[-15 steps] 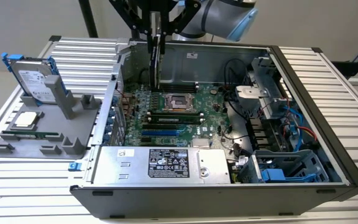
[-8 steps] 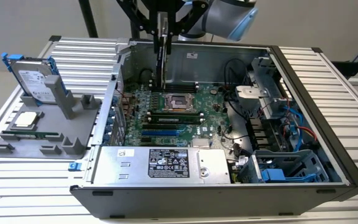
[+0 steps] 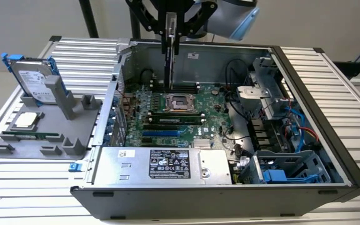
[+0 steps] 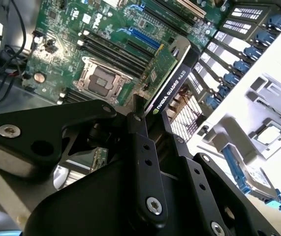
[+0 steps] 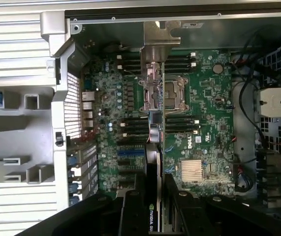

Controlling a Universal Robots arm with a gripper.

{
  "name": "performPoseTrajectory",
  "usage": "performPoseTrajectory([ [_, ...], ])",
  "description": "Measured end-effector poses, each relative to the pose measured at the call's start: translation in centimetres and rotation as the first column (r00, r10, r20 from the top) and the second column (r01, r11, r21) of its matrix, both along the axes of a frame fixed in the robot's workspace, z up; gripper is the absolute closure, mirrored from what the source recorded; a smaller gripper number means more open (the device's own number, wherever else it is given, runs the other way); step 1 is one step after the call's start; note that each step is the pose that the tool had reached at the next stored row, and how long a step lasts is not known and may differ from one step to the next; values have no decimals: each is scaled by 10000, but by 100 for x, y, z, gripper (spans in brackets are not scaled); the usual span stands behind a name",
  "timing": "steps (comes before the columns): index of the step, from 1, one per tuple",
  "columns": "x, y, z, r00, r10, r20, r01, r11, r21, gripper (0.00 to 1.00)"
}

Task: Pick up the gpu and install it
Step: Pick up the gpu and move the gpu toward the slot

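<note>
**Gpu pinched, hanging above the CPU socket**

You have the gripper closed on the gpu's two flat faces at its upper edge. The card hangs level from the fingers, edge-on in the exterior view. Its long axis is roughly level and its silver bracket end is at the far side, over the memory slots just beyond the CPU socket. It looks clear of the board. The blue expansion slots lie flat on the socket's opposite side, toward the power supply. So, by my judgement, the card stands crosswise and offset from them.
</note>
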State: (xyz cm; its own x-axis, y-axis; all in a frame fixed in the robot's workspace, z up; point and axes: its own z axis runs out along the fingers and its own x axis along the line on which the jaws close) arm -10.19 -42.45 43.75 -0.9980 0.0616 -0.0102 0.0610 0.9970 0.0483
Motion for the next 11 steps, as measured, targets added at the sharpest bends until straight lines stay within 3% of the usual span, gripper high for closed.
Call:
performPoseTrajectory([
  [11,34,0,0,10000,0,0,0,10000,0,100],
])
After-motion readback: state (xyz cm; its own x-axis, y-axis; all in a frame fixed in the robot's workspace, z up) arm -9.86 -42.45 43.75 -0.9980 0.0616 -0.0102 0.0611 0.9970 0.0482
